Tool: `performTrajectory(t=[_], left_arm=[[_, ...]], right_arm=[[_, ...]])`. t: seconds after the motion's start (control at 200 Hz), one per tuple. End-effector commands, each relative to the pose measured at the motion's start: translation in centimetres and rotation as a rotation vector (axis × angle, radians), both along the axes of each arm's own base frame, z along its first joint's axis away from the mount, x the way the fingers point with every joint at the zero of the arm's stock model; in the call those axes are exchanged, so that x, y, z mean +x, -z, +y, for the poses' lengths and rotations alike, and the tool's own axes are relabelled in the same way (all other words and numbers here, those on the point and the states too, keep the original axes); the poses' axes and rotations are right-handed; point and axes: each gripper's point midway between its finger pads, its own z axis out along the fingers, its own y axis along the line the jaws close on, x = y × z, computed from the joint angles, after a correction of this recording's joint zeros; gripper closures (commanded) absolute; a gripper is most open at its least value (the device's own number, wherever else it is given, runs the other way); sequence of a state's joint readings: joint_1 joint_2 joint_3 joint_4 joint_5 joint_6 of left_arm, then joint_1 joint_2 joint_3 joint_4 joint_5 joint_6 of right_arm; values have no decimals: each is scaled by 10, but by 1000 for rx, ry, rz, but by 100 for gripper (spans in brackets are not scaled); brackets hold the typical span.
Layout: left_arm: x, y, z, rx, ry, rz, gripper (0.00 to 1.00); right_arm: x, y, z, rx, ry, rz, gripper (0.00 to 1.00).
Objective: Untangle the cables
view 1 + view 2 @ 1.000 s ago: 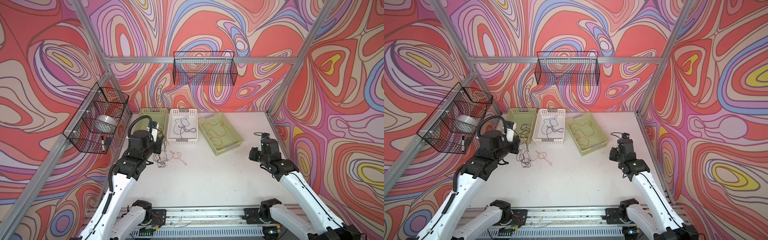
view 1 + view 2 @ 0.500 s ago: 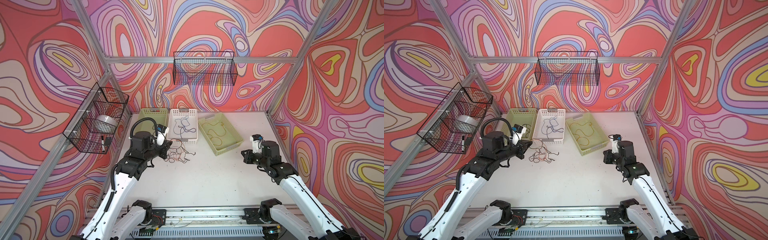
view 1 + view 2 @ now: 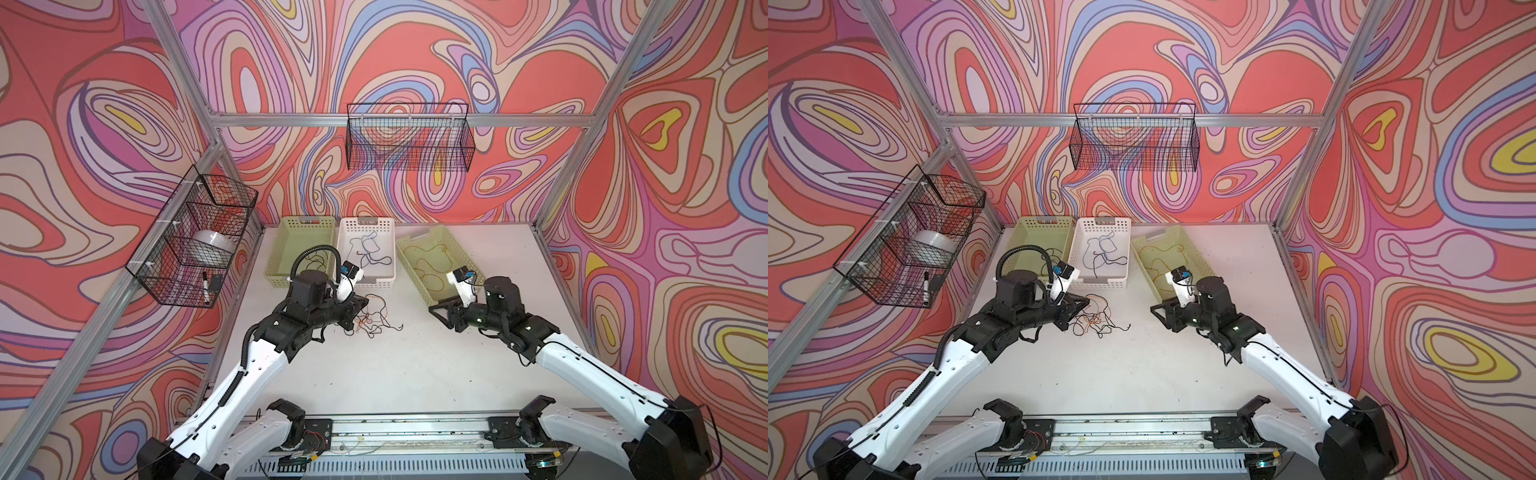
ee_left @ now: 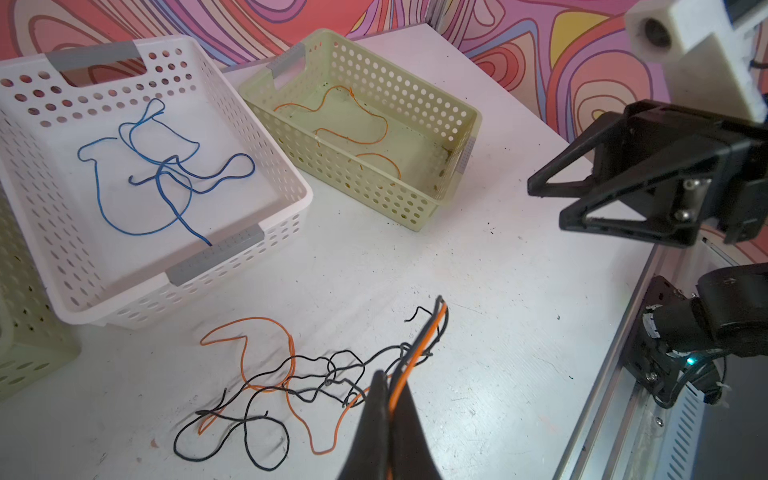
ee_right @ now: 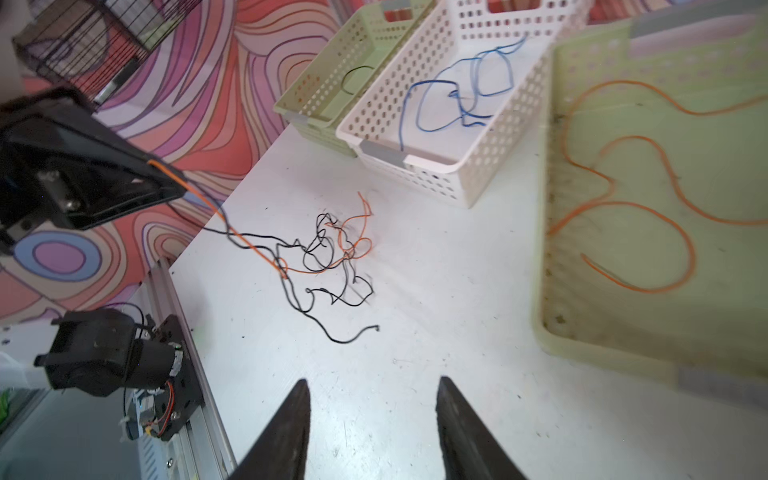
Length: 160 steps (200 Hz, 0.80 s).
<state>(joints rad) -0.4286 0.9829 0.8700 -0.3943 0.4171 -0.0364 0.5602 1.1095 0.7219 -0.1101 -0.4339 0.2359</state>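
A tangle of orange and dark cables (image 3: 376, 322) (image 3: 1098, 320) lies on the white table in front of the baskets. My left gripper (image 4: 388, 376) is shut on an orange and a dark strand. These strands rise slack from the tangle (image 5: 332, 257) up to the left gripper (image 3: 360, 305). My right gripper (image 5: 372, 384) is open and holds nothing. In both top views the right gripper (image 3: 436, 309) hovers to the right of the tangle, pointing toward it across a gap of bare table.
Three perforated baskets stand at the back. A green one (image 3: 299, 226) holds a dark cable, a white one (image 4: 249, 257) a blue cable (image 4: 162, 174), and an angled green one (image 4: 374, 183) an orange cable (image 5: 648, 208). Black wire baskets (image 3: 195, 245) (image 3: 409, 137) hang on the walls.
The left gripper moved right and toward the middle with the strands, dragging the tangle along. The right arm swung left toward the tangle and its gripper opened.
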Motion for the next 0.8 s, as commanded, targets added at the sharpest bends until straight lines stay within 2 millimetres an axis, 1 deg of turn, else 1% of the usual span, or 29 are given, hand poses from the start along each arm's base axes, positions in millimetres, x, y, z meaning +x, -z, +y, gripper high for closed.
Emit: performTrajectory(t=[0.0,0.04,0.145,0.22,0.305,0.461,0.586,0.711,0.796], left_arm=[[6,-22,-9,-25,7,-57,100],[4,-25,-14,-25,23,-61,100],[1,-26,-20,-6,44,-64,100],[0,-27,-21,1,46,-65,100],[-1,-29,-21,2,46,-71,100],[0,-32,-21,1,44,-79,100],[0,-34,-22,1,51,-82,100],[-1,-37,-25,-6,62,-86,100],[0,-37,-25,-5,63,-84,100]], right_arm=[[8,-29,33,71,-57,-144,47],[9,-25,42,70,-74,-139,47],[13,-19,63,67,-127,-143,47],[15,-16,73,71,-155,-141,48],[15,-12,81,81,-182,-132,49],[11,-12,93,127,-240,-121,52],[9,-6,99,131,-266,-96,57],[12,-1,103,128,-253,-84,65],[20,-2,104,136,-211,-80,83]])
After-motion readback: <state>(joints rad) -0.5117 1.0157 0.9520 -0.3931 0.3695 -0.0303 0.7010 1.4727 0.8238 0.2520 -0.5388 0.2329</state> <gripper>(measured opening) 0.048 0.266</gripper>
